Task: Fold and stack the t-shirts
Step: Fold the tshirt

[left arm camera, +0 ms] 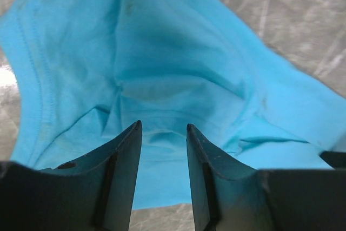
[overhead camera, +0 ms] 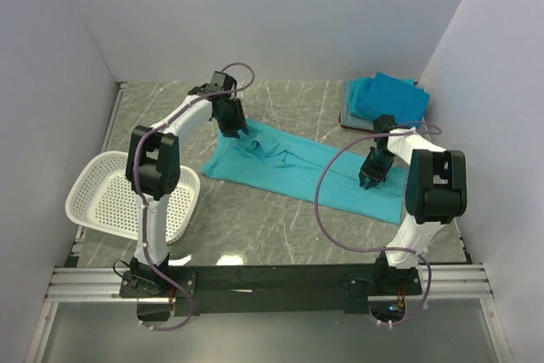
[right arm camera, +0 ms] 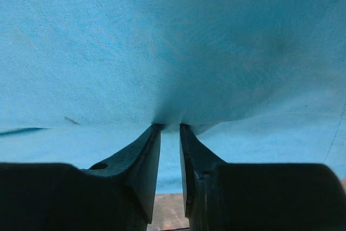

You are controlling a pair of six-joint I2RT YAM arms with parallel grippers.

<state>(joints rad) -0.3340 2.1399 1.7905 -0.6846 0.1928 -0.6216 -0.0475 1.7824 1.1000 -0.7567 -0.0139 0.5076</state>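
Left fingers (left arm camera: 161,128) stand parted over the bunched upper end of a bright teal cotton t-shirt (overhead camera: 293,169) spread across the grey marble tabletop (overhead camera: 255,227); right fingers (right arm camera: 170,127) rest slightly parted on its lower end.

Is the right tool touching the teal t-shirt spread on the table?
Touching. The right wrist view shows the right tool with its fingertips resting slightly parted on the teal t-shirt.

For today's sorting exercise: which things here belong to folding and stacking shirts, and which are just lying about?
Job:
- teal cloth t-shirt spread on the table
- stack of folded teal and grey shirts
- left gripper
- right gripper

Lying about:
- white perforated plastic basket
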